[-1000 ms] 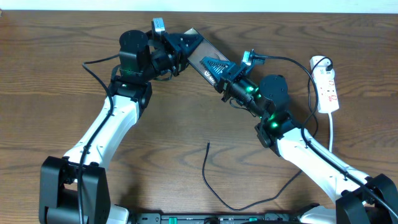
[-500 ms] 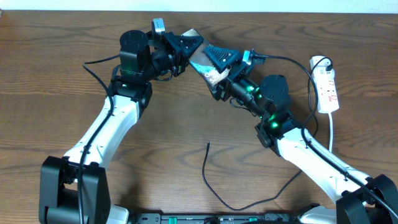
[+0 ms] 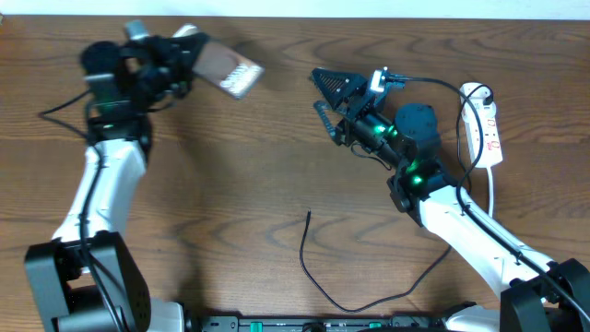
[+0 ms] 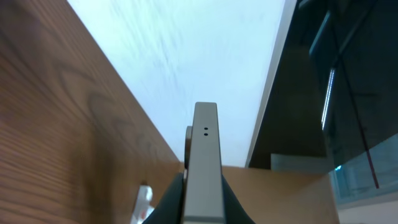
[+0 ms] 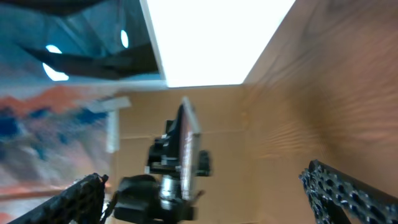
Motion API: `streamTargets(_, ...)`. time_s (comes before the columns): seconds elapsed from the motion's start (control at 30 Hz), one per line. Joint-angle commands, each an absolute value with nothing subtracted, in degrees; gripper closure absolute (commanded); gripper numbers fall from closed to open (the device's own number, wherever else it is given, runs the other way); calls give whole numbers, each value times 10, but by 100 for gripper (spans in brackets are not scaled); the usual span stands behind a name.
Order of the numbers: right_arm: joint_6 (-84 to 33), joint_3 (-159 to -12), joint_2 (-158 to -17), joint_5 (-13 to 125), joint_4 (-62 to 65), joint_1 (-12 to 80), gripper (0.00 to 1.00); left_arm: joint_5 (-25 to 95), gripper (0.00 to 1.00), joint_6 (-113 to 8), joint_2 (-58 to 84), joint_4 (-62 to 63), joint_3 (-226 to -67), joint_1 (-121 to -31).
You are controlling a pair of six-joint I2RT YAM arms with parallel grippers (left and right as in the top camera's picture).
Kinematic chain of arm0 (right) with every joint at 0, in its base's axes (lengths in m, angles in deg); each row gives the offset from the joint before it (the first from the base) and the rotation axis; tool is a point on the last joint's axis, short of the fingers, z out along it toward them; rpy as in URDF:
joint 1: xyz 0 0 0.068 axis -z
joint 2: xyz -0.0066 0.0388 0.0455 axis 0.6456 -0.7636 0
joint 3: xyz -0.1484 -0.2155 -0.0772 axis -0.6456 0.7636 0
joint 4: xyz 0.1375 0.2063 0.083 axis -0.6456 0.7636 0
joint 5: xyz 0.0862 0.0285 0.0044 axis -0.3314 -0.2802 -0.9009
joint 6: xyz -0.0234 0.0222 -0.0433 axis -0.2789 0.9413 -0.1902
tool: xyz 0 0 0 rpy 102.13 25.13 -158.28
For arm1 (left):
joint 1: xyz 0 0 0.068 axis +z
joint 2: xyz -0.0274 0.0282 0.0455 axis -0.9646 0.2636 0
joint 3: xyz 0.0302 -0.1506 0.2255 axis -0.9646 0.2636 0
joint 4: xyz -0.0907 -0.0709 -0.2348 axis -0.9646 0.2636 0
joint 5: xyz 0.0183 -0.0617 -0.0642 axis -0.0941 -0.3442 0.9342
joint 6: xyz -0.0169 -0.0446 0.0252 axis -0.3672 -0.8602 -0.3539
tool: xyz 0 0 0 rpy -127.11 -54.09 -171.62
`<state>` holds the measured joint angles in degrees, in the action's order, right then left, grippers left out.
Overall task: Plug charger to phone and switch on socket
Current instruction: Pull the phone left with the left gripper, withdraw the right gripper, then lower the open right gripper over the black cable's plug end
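Note:
My left gripper (image 3: 195, 57) is shut on one end of the phone (image 3: 232, 72) and holds it in the air over the table's far left. The left wrist view shows the phone (image 4: 203, 165) edge-on between the dark fingers (image 4: 169, 208). My right gripper (image 3: 324, 98) is open near the far middle, well right of the phone, with nothing in it. From the right wrist, the phone (image 5: 187, 146) appears some way ahead, between the spread fingertips (image 5: 346, 190). The charger (image 3: 305, 251), a thin black cable, lies loose at the near middle. The socket (image 3: 486, 124) lies at the far right.
The socket's white cord (image 3: 492, 198) runs toward the front along the right side. A black arm cable (image 3: 433, 88) arcs over the right arm. The wooden table (image 3: 230, 184) ends at a white back edge (image 3: 295, 7).
The right gripper has opened and let go of the phone. The left arm has swung far to the left, carrying the phone away. The charger has not moved.

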<state>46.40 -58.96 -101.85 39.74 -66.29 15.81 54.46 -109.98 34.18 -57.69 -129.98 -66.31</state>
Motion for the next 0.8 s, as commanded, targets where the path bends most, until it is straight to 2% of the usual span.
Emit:
streamTargets(0.0, 312, -599, -1015, 388, -660, 166, 1, 636, 93, -1054, 331, -585, -1313, -602)
streamTargets(0.1, 303, -609, -1016, 407, -612, 157, 1, 665, 93, -1030, 331, -585, -1313, -575)
streamTargets(0.2, 275, -656, -1029, 426, -508, 144, 1, 672, 93, -1024, 331, -585, -1313, -563)
streamTargets(0.47, 141, -912, -1157, 425, -76, 107, 1, 676, 93, -1013, 331, -584, -1313, -562)
streamTargets(0.67, 108, -922, -1215, 427, 48, 71, 1, 676, 92, -1013, 331, -584, -1313, -562)
streamTargets(0.7, 108, -921, -1223, 426, 62, 66, 11, 678, 93, -1013, 331, -584, -1313, -562)
streamTargets(0.73, 108, -921, -1228, 419, 76, 63, 12, 678, 93, -1013, 331, -584, -1313, -562)
streamTargets(0.77, 108, -921, -1231, 411, 90, 60, 6, 678, 93, -1011, 331, -584, -1313, -562)
